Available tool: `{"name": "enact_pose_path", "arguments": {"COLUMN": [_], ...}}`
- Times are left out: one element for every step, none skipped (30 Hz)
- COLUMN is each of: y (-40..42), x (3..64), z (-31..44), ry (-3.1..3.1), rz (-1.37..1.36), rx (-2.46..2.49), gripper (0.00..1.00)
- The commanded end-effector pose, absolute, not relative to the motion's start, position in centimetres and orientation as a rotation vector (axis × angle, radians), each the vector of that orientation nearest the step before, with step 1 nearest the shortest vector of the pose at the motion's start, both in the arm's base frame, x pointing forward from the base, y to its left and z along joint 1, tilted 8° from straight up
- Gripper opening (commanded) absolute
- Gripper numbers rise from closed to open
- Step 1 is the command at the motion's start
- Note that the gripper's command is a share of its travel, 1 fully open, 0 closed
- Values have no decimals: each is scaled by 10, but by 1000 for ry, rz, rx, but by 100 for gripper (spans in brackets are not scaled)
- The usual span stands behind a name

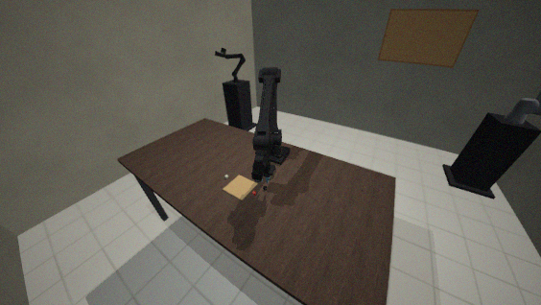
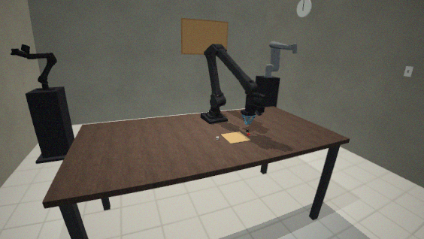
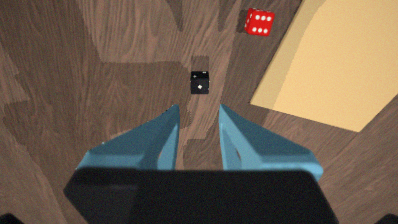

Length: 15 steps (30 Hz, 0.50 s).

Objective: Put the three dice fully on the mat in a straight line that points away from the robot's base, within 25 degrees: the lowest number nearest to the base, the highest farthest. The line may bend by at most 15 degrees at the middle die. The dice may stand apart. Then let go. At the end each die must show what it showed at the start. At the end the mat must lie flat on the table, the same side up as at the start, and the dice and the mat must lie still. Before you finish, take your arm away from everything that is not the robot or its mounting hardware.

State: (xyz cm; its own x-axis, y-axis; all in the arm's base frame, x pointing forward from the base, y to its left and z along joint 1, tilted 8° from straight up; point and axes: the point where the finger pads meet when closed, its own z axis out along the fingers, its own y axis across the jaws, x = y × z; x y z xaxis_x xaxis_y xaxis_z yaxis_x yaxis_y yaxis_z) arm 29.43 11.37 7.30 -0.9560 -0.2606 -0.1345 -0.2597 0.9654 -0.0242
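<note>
My gripper (image 1: pixel 268 180) (image 2: pixel 247 124) (image 3: pixel 199 111) is open, its blue fingers a little apart with nothing between them. It points down above the table. The black die (image 1: pixel 265 188) (image 2: pixel 247 131) (image 3: pixel 199 82) lies on the table just ahead of the fingertips in the wrist view; its larger visible face shows one pip. The red die (image 1: pixel 254 193) (image 2: pixel 248 134) (image 3: pixel 260 22) lies on the table beside the mat, six pips on its large face. The yellow mat (image 1: pixel 240 187) (image 2: pixel 234 137) (image 3: pixel 340 65) lies flat. The white die (image 1: pixel 226 176) (image 2: pixel 217 137) lies off its other side, pips too small to read.
The dark wooden table (image 1: pixel 331 216) (image 2: pixel 150 154) carries the arm's base (image 2: pixel 213 118) at its back edge. Two other arms stand on black pedestals (image 1: pixel 238 103) (image 1: pixel 491 153) away from the table. The arm's shadow falls across the table near the dice.
</note>
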Motion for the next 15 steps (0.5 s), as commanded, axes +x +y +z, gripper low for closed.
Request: {"name": "enact_pose_path", "arguments": {"y": [114,114,114,114,113,113,113,113,114,114,114,113,113,113,114], "x": [300,300,301,301,301,301,302,302,302,302,302,302,303,303,303], "z": [70,69,67,66,64,62,61,59,58,57,55,54,53,52,51], "ry": [2965,2965,2965,2965,2965,2966,2966,2966,2966,2966,2966,2966,2966,2966,2966], "rz": [-8,-8,-8,-8,-8,-9,-9,-8,-8,-8,-8,-8,-8,-8,-8], "rx": [-399,-399,-398,-397,-396,-395,-395,-396,-397,-397,-396,-395,-395,-395,-396], "gripper": [30,30,30,30,30,30,30,30,30,30,30,30,30,30,30]}}
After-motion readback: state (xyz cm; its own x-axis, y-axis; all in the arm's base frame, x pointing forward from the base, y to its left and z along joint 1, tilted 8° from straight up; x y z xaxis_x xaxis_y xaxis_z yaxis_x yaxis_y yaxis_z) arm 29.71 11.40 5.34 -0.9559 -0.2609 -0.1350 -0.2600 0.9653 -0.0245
